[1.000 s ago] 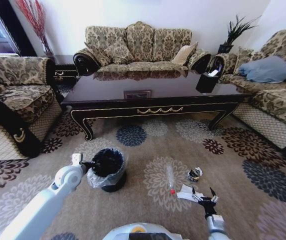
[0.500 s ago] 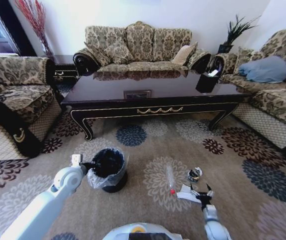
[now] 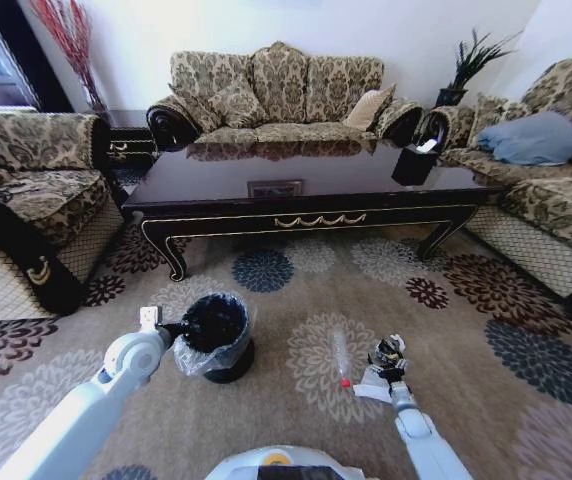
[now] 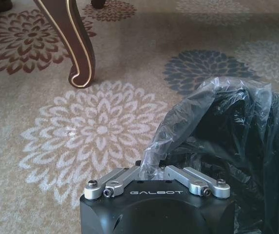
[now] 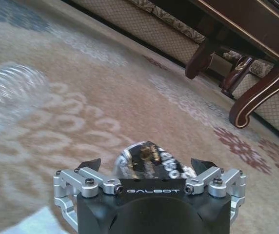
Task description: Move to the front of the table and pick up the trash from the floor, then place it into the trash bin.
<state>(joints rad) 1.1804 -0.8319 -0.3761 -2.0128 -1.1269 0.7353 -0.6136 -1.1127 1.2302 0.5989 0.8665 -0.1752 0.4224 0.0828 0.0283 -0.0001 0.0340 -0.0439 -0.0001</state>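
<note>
Trash lies on the flowered carpet before the long glossy dark brown table (image 3: pixel 306 180): a small shiny crumpled wrapper (image 5: pixel 147 163) sits between the spread-open fingers of the right gripper (image 3: pixel 386 362), not yet clamped, with the crumpled white paper (image 3: pixel 370 385) and slim clear red-tipped tube (image 3: pixel 340 358) just beside it. The pick-up step looks in hand, and the next move calls for closing squarely on the wrapper. The left gripper (image 4: pixel 157 171), fingers closed on the crinkly bag, waits at the rim of the small round black trash bin (image 3: pixel 214 335); open carpet lies between the bin and the tube, the table's curved legs well apart.
</note>
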